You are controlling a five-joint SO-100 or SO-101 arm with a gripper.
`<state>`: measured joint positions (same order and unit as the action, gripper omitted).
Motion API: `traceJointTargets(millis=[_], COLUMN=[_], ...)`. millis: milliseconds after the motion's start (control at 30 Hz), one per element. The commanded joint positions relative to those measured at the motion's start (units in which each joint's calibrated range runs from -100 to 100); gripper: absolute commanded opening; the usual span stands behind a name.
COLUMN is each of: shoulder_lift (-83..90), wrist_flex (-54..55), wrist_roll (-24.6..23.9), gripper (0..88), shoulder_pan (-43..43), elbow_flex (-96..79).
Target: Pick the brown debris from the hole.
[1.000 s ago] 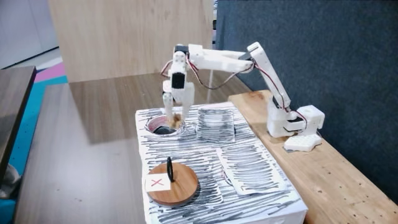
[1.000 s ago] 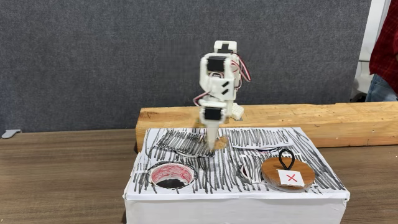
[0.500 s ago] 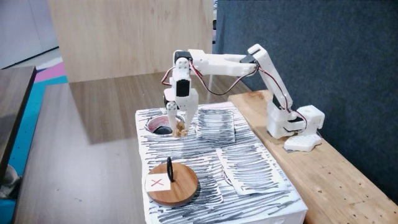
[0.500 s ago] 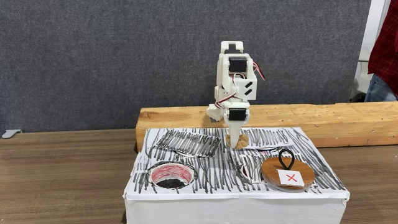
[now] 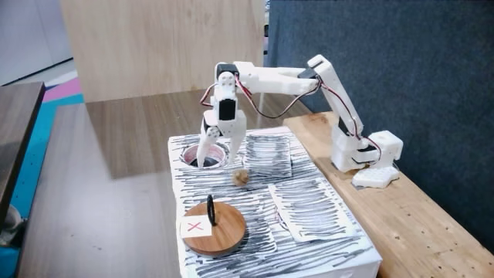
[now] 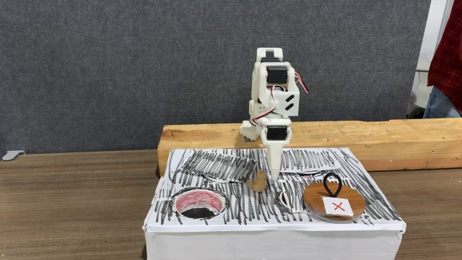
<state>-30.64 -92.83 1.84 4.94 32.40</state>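
Observation:
The brown debris [image 5: 241, 177] [image 6: 258, 183] is a small tan lump lying on the striped box top, to the right of the hole [image 5: 193, 159] [image 6: 198, 208] in both fixed views. The hole is round and dark with a red ring. Just above the box, beside the lump, hangs my white gripper [image 5: 218, 157] [image 6: 274, 175], open, its fingers spread with nothing between them. One finger crosses in front of the hole in a fixed view. The lump lies free just beside the fingertips.
A round wooden disc [image 5: 214, 226] [image 6: 333, 203] with a red X label and black loop sits on the white, black-striped box [image 5: 309, 212] [image 6: 238, 220]. My arm's base [image 5: 359, 150] stands on a wooden beam [image 6: 361, 137]. A person's red sleeve [image 6: 447, 43] is at the right edge.
The gripper carried the lump from over the hole toward the box's middle, then opened. The lump dropped onto the box top beside the fingertips.

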Motion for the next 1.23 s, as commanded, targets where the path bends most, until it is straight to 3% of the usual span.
traceJointTargets(millis=[0, 1200], shoulder_lift=[3.0, 2.3], wrist_flex=[-0.2, 0.2], wrist_roll=[0.1, -0.2], gripper=[26.1, 26.1], shoulder_pan=[0.0, 0.1], elbow_flex=[0.6, 1.0])
